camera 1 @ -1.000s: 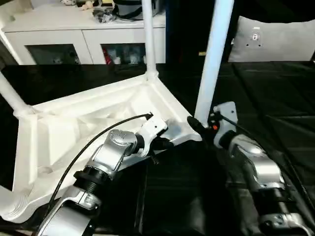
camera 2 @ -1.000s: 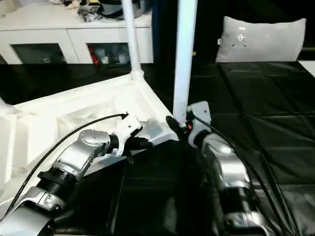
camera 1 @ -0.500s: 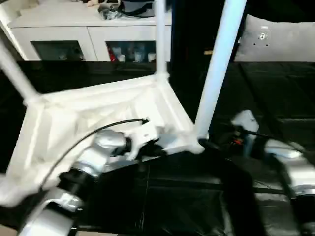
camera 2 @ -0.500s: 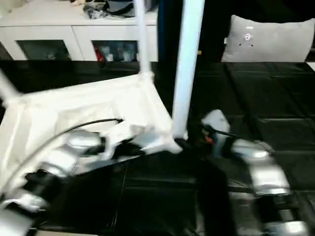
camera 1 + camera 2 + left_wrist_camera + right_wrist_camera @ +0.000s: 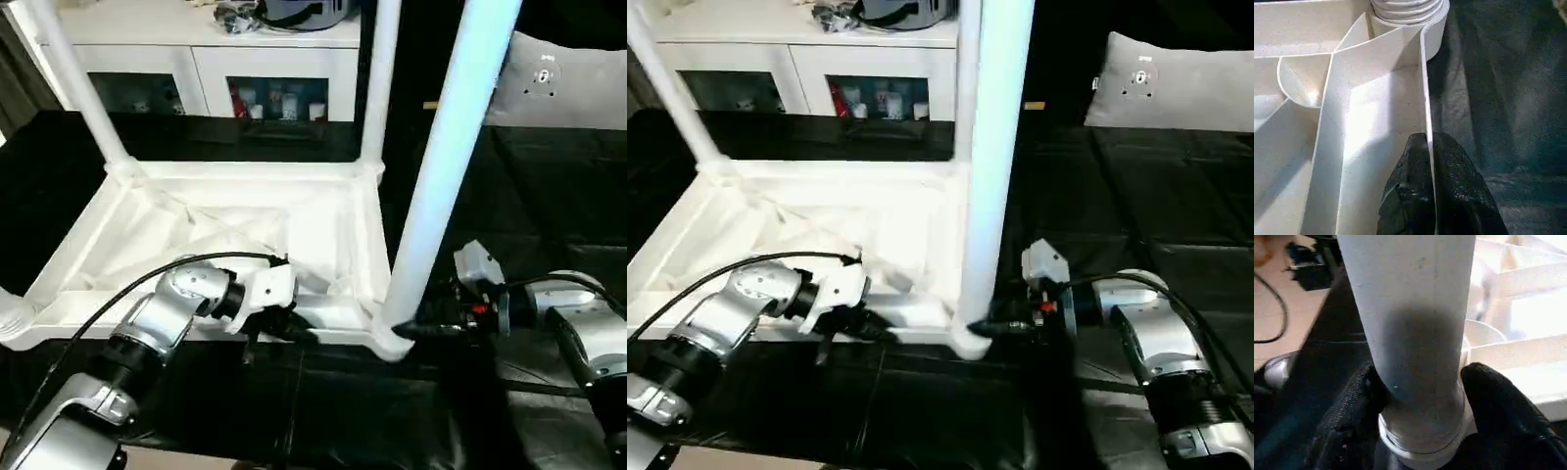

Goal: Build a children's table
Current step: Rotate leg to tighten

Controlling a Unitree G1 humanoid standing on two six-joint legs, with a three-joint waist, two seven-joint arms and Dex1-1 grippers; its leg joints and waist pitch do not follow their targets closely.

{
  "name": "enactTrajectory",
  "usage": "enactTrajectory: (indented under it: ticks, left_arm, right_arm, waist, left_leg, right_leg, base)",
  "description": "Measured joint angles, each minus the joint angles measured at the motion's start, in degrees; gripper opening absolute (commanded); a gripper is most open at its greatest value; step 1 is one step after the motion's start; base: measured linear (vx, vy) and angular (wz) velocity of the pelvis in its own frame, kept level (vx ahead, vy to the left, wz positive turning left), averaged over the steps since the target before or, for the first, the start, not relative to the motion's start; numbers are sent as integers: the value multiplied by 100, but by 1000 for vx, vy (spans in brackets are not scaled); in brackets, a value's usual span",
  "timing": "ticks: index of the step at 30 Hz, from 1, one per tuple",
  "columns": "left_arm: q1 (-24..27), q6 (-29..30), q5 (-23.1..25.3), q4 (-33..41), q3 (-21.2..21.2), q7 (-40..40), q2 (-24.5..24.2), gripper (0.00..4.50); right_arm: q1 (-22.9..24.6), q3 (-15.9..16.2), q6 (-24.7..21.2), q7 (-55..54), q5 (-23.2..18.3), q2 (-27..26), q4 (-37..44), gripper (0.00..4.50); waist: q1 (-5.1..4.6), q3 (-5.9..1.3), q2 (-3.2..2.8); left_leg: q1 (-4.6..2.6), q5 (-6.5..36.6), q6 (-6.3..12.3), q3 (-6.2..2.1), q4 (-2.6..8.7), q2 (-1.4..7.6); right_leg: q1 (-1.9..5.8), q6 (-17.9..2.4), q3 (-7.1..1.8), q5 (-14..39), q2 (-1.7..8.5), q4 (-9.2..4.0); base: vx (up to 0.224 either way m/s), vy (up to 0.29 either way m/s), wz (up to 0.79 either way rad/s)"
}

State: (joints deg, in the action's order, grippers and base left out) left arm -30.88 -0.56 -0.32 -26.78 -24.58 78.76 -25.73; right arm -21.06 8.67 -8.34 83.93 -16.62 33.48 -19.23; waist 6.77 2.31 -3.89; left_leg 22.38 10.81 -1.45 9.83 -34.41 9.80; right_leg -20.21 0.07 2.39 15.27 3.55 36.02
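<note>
The left gripper is pinched tight on the thin near rim of the tabletop, one black finger on each side of the wall. The right gripper straddles the base of the nearest leg, its fingers apparently pressing the tube just above the corner socket. The tabletop lies ribbed side up on the black cloth, legs standing upright from its corners. Beyond its far edge stands a white cabinet; dark cloth lies open beside the near corner.
</note>
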Motion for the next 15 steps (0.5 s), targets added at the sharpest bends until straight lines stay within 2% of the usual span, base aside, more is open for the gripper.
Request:
enactTrajectory:
  ticks: [1,3,9,13,15]
  left_arm:
    - [0,-11,0,0,-1,28,-4,0]
    - [-1,-34,-1,-1,-1,102,-16,0]
    - [0,104,-125,2,27,238,-15,0]
    - [50,513,-249,156,142,254,41,0]
    - [85,794,-245,166,224,97,100,0]
  right_arm:
    - [0,12,-18,45,-12,0,0,237]
    - [4,44,-114,135,-76,11,10,209]
    - [105,39,-301,142,-207,44,176,198]
    - [438,-175,-584,-96,-372,-62,571,196]
    - [586,-267,-726,-463,-361,-140,735,196]
  waist:
    - [2,1,1]
    - [3,2,10]
    - [11,0,11]
    - [44,-5,4]
    - [18,-6,2]
  left_leg:
    - [1,0,0,0,-2,0]
    - [1,0,0,1,-3,0]
    - [2,0,0,2,-5,0]
    - [3,0,0,4,-5,2]
    - [2,-1,-1,6,-6,2]
  right_leg:
    - [0,0,0,0,0,0]
    - [0,0,0,0,1,3]
    - [-4,0,-2,0,1,8]
    - [-7,-2,-2,1,2,11]
    - [-13,-2,-7,0,1,20]
  base:
    - [0,0,0]
    - [0,0,0]
    - [0,0,0]
    - [0,0,0]
    - [0,0,0]
